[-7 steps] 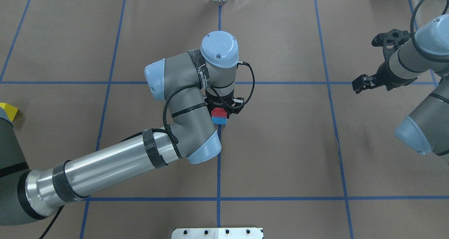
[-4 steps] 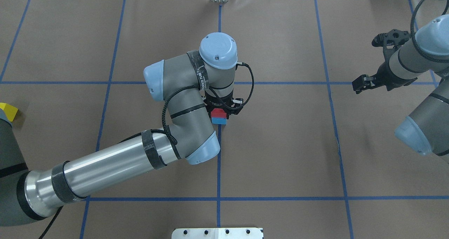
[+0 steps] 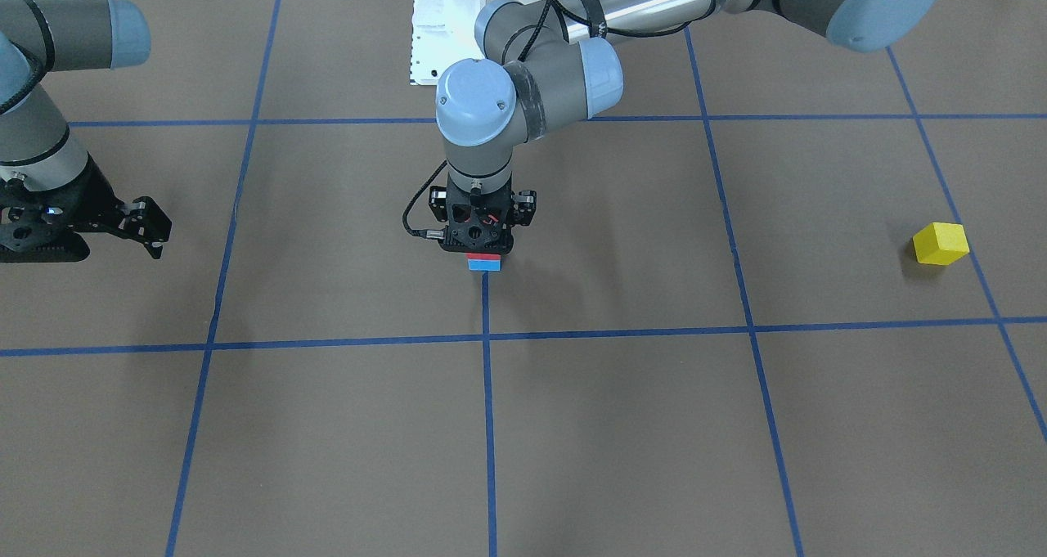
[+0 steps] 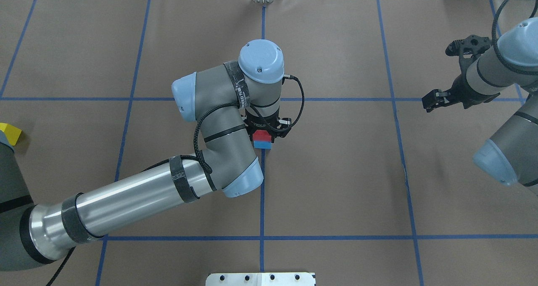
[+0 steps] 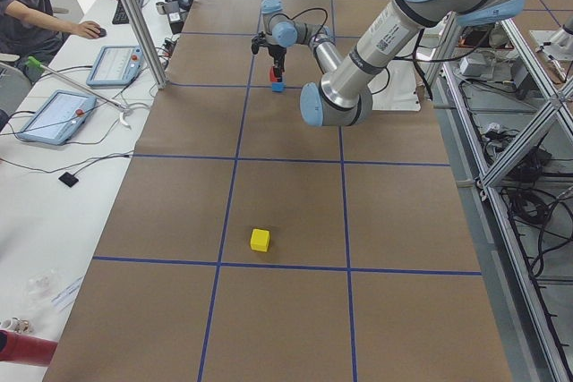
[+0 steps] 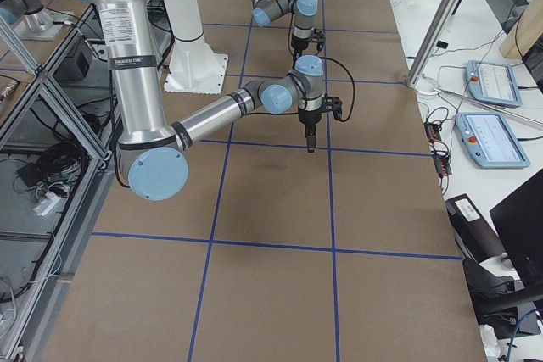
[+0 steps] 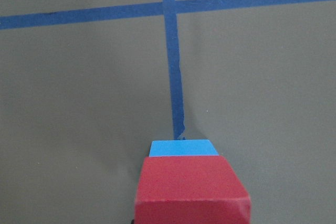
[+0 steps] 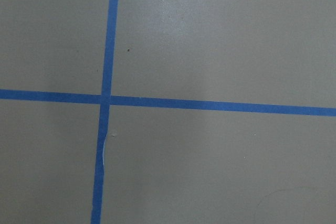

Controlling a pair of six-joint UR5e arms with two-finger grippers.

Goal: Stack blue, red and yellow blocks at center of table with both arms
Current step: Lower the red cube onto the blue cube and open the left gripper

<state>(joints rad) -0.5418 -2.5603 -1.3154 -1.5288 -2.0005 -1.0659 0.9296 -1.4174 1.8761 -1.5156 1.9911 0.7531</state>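
A red block (image 4: 263, 135) sits on a blue block (image 4: 263, 144) at the table's center, on a blue tape line. My left gripper (image 4: 263, 132) stands straight down over the pair and is opening to let go of the red block. The left wrist view shows the red block (image 7: 191, 192) squarely on the blue one (image 7: 184, 148); the fingers are out of that view. A yellow block (image 3: 941, 243) lies alone far out on my left side; in the overhead view it (image 4: 9, 132) is at the left edge. My right gripper (image 4: 428, 103) hangs open and empty far to the right.
Brown paper with a grid of blue tape lines (image 8: 107, 98) covers the table. The white robot base plate (image 4: 260, 279) is at the near edge. Operators' tablets and cables lie on a side bench (image 5: 63, 114) across the table from me.
The left arm's wrist and elbow have shifted very slightly. The red and blue blocks stay in place. The right arm has hardly moved.
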